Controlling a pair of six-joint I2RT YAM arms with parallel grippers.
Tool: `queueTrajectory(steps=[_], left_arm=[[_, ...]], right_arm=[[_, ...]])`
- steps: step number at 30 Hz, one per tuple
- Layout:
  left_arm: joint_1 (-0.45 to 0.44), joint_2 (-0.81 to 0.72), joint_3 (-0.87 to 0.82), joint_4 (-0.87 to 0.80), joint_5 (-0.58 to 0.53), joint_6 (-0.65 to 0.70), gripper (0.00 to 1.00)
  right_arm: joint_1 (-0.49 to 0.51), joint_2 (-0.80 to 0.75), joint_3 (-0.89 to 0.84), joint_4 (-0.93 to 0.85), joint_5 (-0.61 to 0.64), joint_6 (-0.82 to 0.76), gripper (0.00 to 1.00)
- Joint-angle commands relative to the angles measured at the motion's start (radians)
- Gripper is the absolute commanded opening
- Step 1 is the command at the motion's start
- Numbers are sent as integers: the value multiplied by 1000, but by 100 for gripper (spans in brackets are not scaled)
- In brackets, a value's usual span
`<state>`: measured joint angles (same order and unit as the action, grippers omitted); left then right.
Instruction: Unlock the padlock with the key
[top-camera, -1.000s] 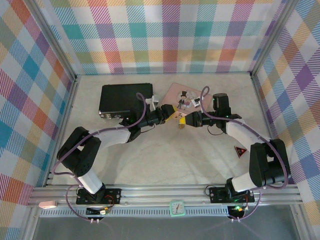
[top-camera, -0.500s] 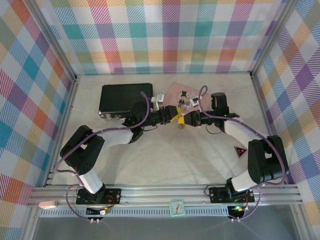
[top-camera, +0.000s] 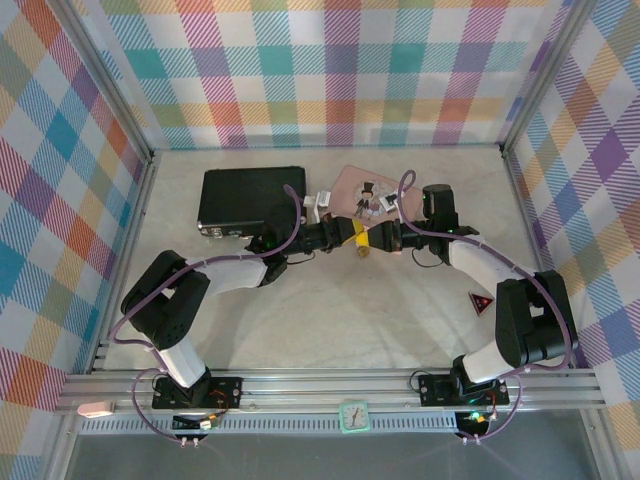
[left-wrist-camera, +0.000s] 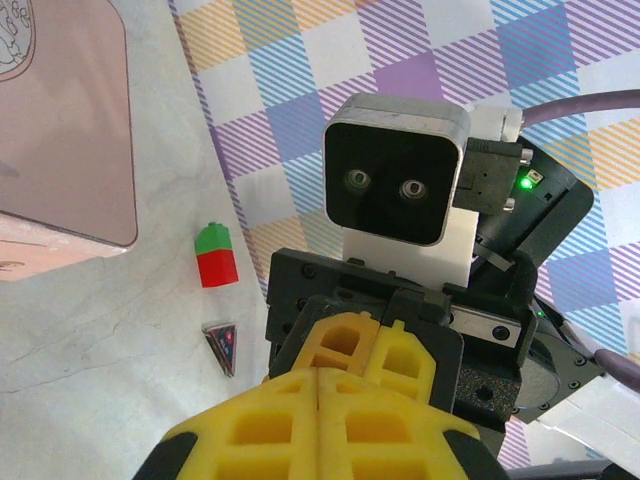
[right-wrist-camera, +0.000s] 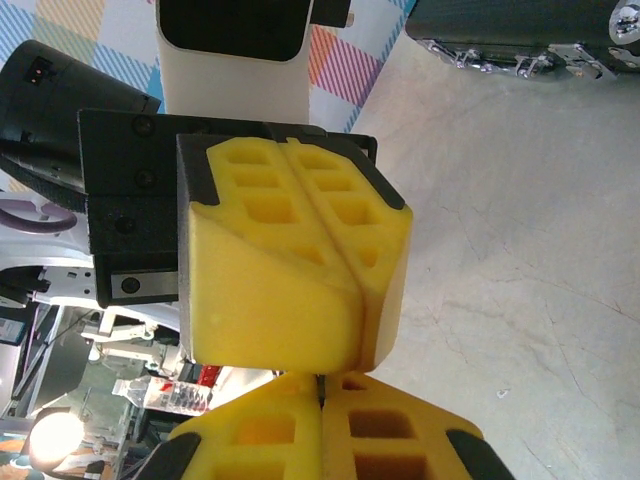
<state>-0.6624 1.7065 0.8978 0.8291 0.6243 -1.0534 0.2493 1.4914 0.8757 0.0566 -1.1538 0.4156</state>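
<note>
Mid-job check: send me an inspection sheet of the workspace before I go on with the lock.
Surface: pale marbled table.
Job's things: padlock and key too small or hidden to tell.
Clutter: black case, pink tin, red-and-green block, triangle sticker.
Claws: left claw and right claw both shut, meeting tip to tip in front of the tin.
Cables: purple cables run along both arms; no snag seen.
Surroundings: checked cloth walls, metal frame, small clock.
</note>
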Motion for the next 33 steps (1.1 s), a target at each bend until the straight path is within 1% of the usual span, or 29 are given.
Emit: queueTrajectory(steps=[1,2,5,6,8,9,12,15,18,20,23,29,31,33], left_arm=[[-17,-23,29,8,31,17,0],[-17,-24,28,7,24,15,0],[-17,-36,24,-21,-31,13,0],[-17,-41,20,-37,-60,15,0],[-17,-49,11,-55,-124,13,0],[-17,-51,7,-56,-156,7,0],[-28,-42,-12,-10,-256,-33,0],[-49,-16,-13,45,-310,-67,0],[-70,9,-12,95,-337,-100,0],[-78,20,-10,124,-338,-115,0],[-82,21,-17,140,-341,-122,0],[-84,-1,-35,136,-359,-108,0],[-85,-1,-37,141,-361,-110,0],[-86,2,-36,151,-359,-115,0]], right_arm=[[4,-8,22,46,17,19,0],[4,-14,22,41,35,26,3],[4,-51,13,24,101,52,34],[4,-70,4,16,130,62,43],[4,-106,-24,24,185,92,53],[4,-121,-39,37,212,114,55],[7,-168,-122,149,313,235,58],[25,-195,-216,319,410,365,59],[68,-204,-248,378,485,391,60],[86,-198,-260,418,503,403,60],[87,-195,-286,495,515,441,59],[87,-236,-310,517,547,461,58],[87,-243,-314,521,550,472,55],[85,-237,-321,543,544,490,42]])
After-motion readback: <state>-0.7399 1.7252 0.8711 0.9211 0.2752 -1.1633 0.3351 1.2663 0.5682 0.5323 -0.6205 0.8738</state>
